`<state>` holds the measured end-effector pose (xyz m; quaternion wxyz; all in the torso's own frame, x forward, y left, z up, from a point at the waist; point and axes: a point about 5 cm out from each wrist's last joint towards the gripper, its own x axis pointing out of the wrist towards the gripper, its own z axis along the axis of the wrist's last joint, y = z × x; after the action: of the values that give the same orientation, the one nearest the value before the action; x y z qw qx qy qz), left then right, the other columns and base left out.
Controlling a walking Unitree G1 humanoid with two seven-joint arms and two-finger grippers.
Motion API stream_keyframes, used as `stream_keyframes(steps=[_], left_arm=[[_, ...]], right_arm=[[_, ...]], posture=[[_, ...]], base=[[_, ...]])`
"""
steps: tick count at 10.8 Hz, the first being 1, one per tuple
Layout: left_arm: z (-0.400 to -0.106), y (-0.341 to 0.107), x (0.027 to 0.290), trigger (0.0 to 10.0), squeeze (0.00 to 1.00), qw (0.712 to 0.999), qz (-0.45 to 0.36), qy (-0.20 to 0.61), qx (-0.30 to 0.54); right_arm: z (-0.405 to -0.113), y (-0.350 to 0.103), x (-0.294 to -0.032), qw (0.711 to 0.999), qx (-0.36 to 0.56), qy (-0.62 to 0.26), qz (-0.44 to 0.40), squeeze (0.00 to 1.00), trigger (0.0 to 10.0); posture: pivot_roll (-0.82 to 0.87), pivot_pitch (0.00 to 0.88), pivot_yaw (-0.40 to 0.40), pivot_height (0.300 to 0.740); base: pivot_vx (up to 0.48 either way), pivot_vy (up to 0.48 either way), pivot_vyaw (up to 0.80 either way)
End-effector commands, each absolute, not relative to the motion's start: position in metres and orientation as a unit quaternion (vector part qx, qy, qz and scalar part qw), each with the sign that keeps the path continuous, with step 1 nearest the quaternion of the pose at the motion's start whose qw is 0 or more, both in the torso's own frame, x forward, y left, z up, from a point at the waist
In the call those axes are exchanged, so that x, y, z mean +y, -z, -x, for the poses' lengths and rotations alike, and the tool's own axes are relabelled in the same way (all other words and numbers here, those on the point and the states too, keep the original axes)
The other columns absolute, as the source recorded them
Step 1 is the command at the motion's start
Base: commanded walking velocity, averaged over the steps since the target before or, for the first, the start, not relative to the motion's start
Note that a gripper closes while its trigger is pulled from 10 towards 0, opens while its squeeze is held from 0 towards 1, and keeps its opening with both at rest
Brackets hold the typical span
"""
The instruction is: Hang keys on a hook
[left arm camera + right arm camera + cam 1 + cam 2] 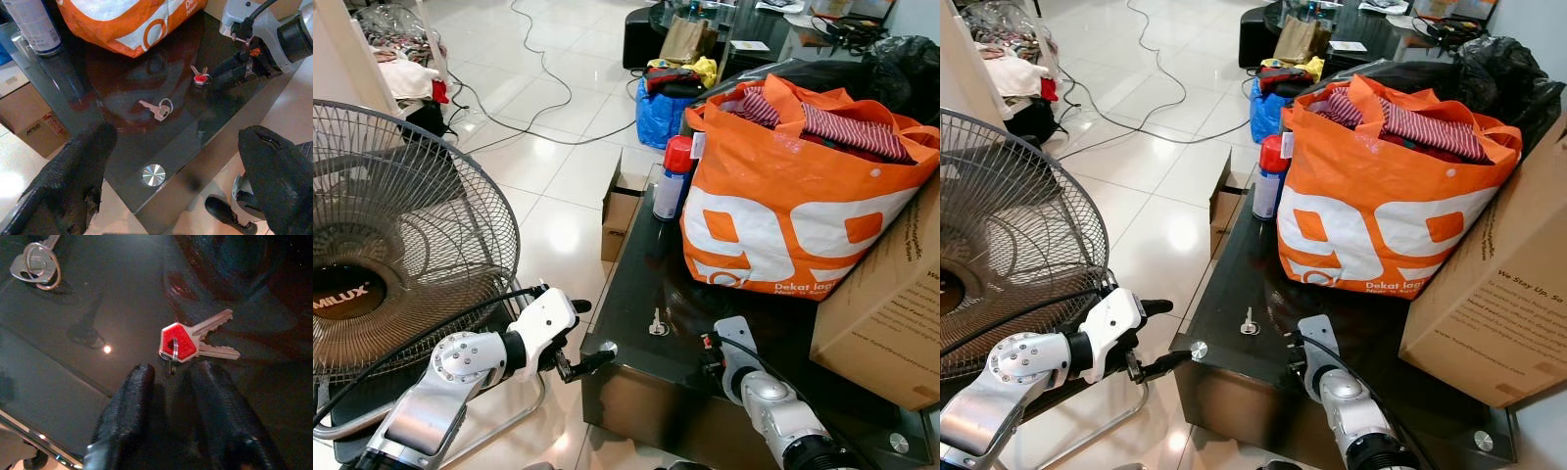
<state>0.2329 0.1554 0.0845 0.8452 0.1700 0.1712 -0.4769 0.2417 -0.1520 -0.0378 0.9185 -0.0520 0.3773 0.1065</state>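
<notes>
Left eye view: a dark glass worktop (636,294) carries an orange bag (793,206), a spray can (672,178) and a cardboard box (891,313). A plain silver key (657,324) lies near the front edge. The left pincer (576,338) hangs off the worktop's front corner, beside a floor fan (401,255). The right arm reaches over the glass, its wrist housing hiding the fingers here. No hook can be made out.

Right eye view: same layout. The silver key sits between the two arms, apart from both.

Left wrist view: the left pincer's fingers (73,181) stand wide apart with nothing between them, looking across the worktop corner. The silver key on its ring lies mid-glass; further on, the red-capped keys (199,77) lie just in front of the right arm's black fingers.

Right wrist view: the right pincer (171,377) is parted a little and holds nothing. Its fingertips (139,377) sit low over the glass, just beside the red-capped keys, whose ring points into the gap between the fingers. Contact cannot be confirmed.

Assessment: the step in hand is the pick-up of the red-capped keys by the right pincer; hanging has not begun. The next move calls for a short advance to straddle the ring or red cap, then a firm close. Flat keys on glass are likely to slide, so the approach should be low and square. A hook has yet to be located.
</notes>
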Motion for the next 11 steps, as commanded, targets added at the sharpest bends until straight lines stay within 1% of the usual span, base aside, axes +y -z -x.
stream_keyframes(steps=[1,11], left_arm=[[-0.2333,-0.0842,0.1536,10.0,0.0,0.843,-0.173,0.481,0.168],[-0.237,-0.0849,0.1541,10.0,0.0,0.842,-0.175,0.482,0.167]], right_arm=[[-0.2424,0.0364,-0.1537,0.919,0.376,-0.107,0.056,0.0,0.0],[-0.245,0.0362,-0.1503,0.921,0.373,-0.096,0.05,0.0,0.0]], posture=[[-0.01,0.034,-0.063,0.74],[-0.01,0.038,-0.06,0.74]], base=[[0.0,0.0,0.0],[0.0,0.0,0.0]])
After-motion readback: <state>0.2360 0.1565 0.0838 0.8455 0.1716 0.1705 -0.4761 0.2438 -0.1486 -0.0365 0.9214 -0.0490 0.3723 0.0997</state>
